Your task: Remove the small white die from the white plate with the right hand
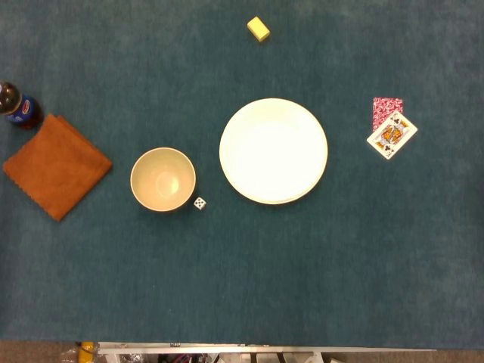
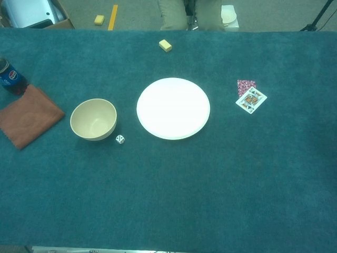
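In the head view, the small white die (image 1: 199, 203) is lying on the blue cloth of the table (image 1: 302, 265), off the white plate (image 1: 273, 150) and just beside the lower right rim of the cream bowl (image 1: 162, 179). Whether it is touching the bowl cannot be told. The plate is sitting near the middle of the table, apart from the bowl on its left. At the left edge an orange cloth (image 1: 55, 165) is lying folded, with a cola bottle (image 1: 17, 106) resting just above its upper corner. A yellow block (image 1: 259, 29) is sitting near the top edge, above the plate. Two playing cards (image 1: 390, 125) are lying overlapped at the right, the face card resting partly over the patterned one. Neither hand is showing here, so their state cannot be told from this view.

In the chest view, the die (image 2: 120, 139) is again sitting on the table (image 2: 210, 200), between the bowl (image 2: 93, 119) and the plate (image 2: 173, 108), closer to the bowl's near side. The plate is holding nothing. The orange cloth (image 2: 27, 115) and the bottle (image 2: 10, 77) are lying at the left, the yellow block (image 2: 165, 45) near the far edge, and the cards (image 2: 249, 96) to the right of the plate. Neither the left hand nor the right hand is appearing in this view either.
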`<act>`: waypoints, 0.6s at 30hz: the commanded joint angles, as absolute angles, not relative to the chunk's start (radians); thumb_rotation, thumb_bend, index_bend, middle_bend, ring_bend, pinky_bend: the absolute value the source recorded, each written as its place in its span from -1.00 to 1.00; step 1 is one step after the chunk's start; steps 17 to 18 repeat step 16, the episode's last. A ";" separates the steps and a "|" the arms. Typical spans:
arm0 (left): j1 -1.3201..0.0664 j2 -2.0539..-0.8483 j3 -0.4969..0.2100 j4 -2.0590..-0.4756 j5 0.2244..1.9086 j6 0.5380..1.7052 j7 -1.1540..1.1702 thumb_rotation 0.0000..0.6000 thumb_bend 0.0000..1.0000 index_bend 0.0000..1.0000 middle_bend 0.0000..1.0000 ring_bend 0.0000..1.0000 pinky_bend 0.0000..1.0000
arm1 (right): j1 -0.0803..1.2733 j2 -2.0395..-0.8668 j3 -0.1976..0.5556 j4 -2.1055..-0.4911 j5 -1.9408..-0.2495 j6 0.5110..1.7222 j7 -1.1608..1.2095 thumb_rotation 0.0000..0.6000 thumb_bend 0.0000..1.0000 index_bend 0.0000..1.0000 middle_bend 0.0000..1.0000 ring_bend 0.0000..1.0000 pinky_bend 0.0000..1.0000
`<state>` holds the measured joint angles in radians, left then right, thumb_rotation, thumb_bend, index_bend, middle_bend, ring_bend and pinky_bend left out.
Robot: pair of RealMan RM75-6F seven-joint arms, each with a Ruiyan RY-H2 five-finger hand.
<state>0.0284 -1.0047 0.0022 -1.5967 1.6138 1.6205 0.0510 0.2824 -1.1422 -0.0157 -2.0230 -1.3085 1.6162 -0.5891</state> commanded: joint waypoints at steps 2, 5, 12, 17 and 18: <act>0.025 -1.009 0.004 -1.602 1.621 1.620 0.058 1.00 -0.33 -0.88 -0.82 -0.95 -0.86 | 0.231 -1.116 -0.038 -2.035 -1.345 1.653 -0.560 1.00 -0.42 -0.69 -0.54 -0.89 -0.79; 0.023 -1.012 0.003 -1.606 1.627 1.623 0.063 1.00 -0.33 -0.88 -0.82 -0.95 -0.86 | 0.208 -1.110 -0.037 -2.035 -1.356 1.664 -0.546 1.00 -0.42 -0.69 -0.54 -0.89 -0.79; 0.022 -1.014 0.002 -1.609 1.630 1.628 0.064 1.00 -0.33 -0.88 -0.82 -0.95 -0.86 | 0.169 -1.107 -0.026 -2.032 -1.376 1.673 -0.531 1.00 -0.42 -0.69 -0.54 -0.89 -0.79; 0.021 -1.014 0.002 -1.608 1.629 1.628 0.062 1.00 -0.33 -0.88 -0.82 -0.95 -0.86 | 0.157 -1.106 -0.015 -2.032 -1.388 1.672 -0.531 1.00 -0.42 -0.68 -0.54 -0.89 -0.79; 0.021 -1.014 0.002 -1.608 1.629 1.628 0.062 1.00 -0.33 -0.88 -0.82 -0.95 -0.86 | 0.157 -1.106 -0.015 -2.032 -1.388 1.672 -0.531 1.00 -0.42 -0.68 -0.54 -0.89 -0.79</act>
